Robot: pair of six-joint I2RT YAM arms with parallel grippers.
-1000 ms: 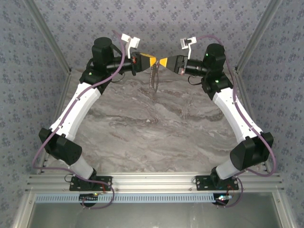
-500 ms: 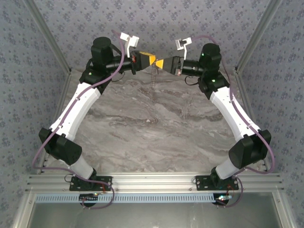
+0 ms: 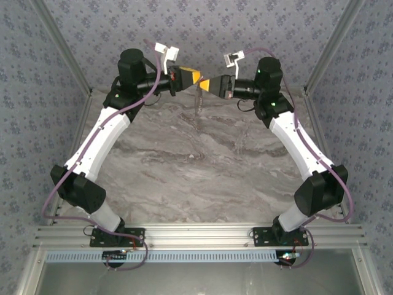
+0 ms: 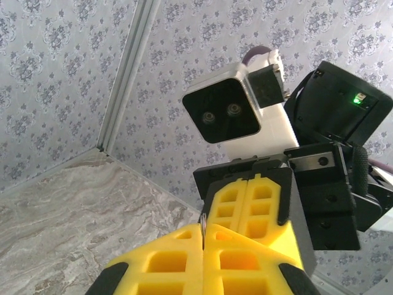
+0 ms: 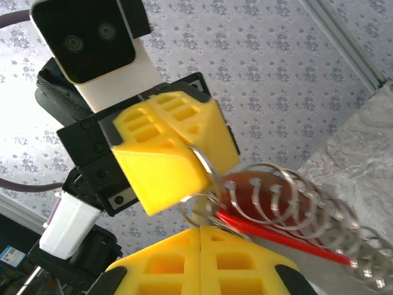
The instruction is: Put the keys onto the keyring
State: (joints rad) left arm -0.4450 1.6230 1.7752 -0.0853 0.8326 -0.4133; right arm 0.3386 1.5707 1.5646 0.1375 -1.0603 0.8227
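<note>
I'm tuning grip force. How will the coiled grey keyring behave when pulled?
Probably springy, not stiff: the keyring is open wire coils, hanging from the left gripper. Likely light, being thin wire. Bare metal may slip in the grip.

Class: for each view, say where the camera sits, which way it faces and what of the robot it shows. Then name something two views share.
Top external: above and behind the bases, looking down on the table; both arms, left gripper and right gripper tip to tip at the far edge.
Left wrist: on the left arm, facing the right gripper; own yellow fingers at bottom.
Right wrist: on the right arm, facing the left gripper; own fingers at bottom.
Shared: the keyring, top and right wrist.
</note>
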